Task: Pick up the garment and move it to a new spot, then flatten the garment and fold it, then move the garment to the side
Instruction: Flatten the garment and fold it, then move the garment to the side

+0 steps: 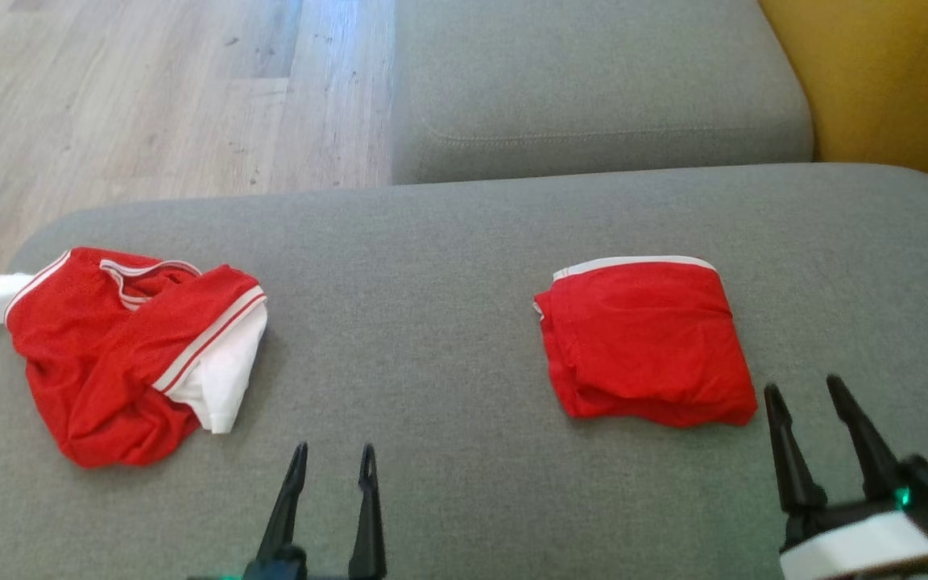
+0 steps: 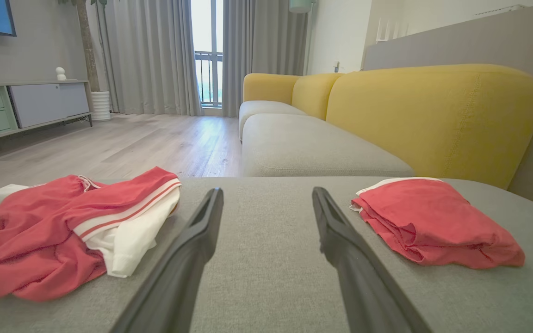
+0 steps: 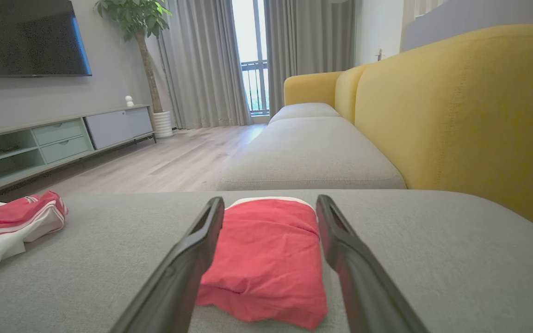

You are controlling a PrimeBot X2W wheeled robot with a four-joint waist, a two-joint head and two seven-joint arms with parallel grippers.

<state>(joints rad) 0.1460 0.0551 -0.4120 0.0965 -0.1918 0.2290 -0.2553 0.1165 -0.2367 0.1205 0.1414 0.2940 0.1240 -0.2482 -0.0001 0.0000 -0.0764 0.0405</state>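
My right tool (image 1: 803,386) hangs wide open with nothing in it, just short of the near right corner of the folded red garment (image 1: 645,342) and not touching it. That neat, flat bundle lies on the right of the grey sofa cushion (image 1: 432,282). My left tool (image 1: 333,449) is spread open too, empty, over bare cushion. Well off to the left sits a crumpled red-and-white garment (image 1: 122,354).

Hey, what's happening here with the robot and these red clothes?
A two-armed robot is folding clothes on a grey cushion. One red garment lies folded on its right, the right claw open and empty just short of it. A crumpled red-and-white heap lies on the left. The left claw is open too, holding nothing.
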